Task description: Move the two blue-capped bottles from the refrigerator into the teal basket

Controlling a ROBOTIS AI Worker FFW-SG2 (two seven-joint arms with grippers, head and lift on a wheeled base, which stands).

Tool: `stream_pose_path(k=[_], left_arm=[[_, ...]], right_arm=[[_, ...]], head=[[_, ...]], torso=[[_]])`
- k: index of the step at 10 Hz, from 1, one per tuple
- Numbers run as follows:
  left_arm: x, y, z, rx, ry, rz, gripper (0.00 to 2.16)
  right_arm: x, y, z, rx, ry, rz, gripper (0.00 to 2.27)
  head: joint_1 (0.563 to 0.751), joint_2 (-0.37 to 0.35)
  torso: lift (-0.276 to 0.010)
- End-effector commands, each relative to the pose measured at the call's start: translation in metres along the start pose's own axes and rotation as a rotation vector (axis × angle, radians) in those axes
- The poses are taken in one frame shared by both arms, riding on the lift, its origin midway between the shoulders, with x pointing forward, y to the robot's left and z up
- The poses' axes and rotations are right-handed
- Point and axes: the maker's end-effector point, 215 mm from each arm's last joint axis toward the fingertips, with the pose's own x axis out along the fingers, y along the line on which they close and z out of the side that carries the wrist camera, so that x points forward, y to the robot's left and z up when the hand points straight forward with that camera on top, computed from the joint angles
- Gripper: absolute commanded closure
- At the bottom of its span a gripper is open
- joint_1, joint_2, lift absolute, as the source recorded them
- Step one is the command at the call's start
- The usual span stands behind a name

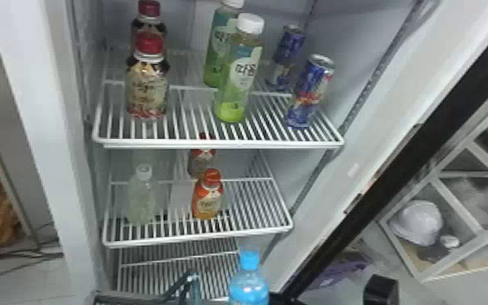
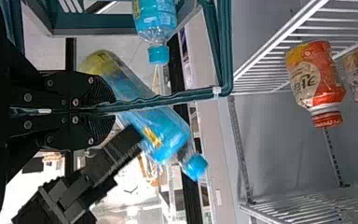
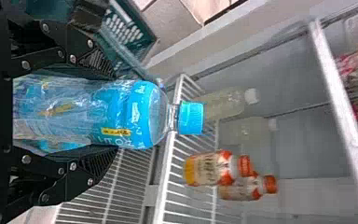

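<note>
- At eight o'clock in the head view: a clear plastic bottle with a pale cap (image 1: 142, 194), upright on the white wire shelf (image 1: 198, 239). Best left alone.
- Toward seven o'clock in the head view: the thin teal handle (image 2: 168, 99) of the teal plastic basket (image 2: 93, 19). Stiff, probably, yet apt to swing if bumped.
- On that handle: the left gripper (image 2: 106, 108), fingers nearly together, pinching the thin bar between ridged pads.
- Within the basket, by the left wrist view: a blue-labelled, blue-capped clear plastic bottle (image 2: 154, 18), standing upright.
- At six o'clock in the head view: the large blue-wrapped plastic bottle with a bright blue cap (image 3: 121, 114), just beside the handle. Leans in the left wrist view. Likely heavy if full, a little soft in the wall, slick over the wrap. Best taken round the broad middle, below the shoulder, squeezed firmly but without denting.
- Around that bottle's body: the right gripper (image 3: 114, 112), fingers spread a bottle's breadth, one pad against each side, cap free beyond the tips.
</note>
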Motion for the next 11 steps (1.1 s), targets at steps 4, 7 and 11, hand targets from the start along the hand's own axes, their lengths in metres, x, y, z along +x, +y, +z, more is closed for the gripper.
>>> stream_pose_path(k=[4, 7, 11], left_arm=[[0.001, -0.002, 0.001, -0.002, -0.005, -0.005, 1.11], [0.001, -0.001, 0.001, -0.005, -0.007, -0.004, 1.11], [0.000, -0.001, 0.001, -0.001, -0.004, -0.002, 1.11]], right_arm=[[0.024, -0.032, -0.023, 0.060, 0.017, -0.009, 0.60], [0.028, -0.032, -0.018, 0.059, 0.001, -0.003, 0.60], [0.033, -0.030, -0.022, 0.078, 0.013, 0.007, 0.60]], head=[[0.695, -0.350], [0.695, -0.350], [0.695, -0.350]], torso=[[-0.136], [-0.136], [-0.136]])
